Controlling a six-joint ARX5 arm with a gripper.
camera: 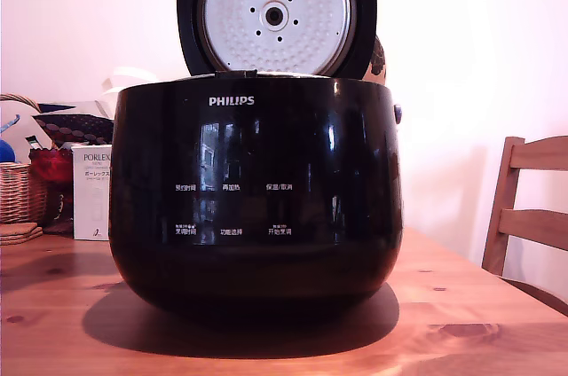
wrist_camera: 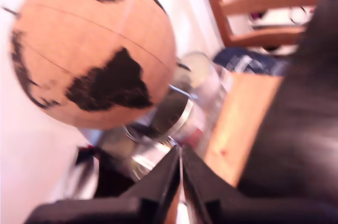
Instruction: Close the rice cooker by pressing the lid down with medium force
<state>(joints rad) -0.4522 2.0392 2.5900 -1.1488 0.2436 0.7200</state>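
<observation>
Item: large glossy black rounded rice cooker [camera: 256, 199], standing mid-way on the wooden table [camera: 479, 305]. Judged heavy and stable, its shell slippery.

Part: round black lid [camera: 275, 12] with dimpled silver inner plate, upright at the rear, open. Likely stiff and hinged; best pushed on the outer top near the free rim, not gripped.

Markings: "PHILIPS" in white; small white Chinese button labels. White box [camera: 91, 191] nearby reads "PORLEX".

My pincer [wrist_camera: 181, 152]: tips together, empty, beside a cork globe [wrist_camera: 92, 49].

One rice cooker [camera: 256, 199], one lid [camera: 275, 12], one chair [camera: 528, 207], one globe [wrist_camera: 92, 49].
</observation>
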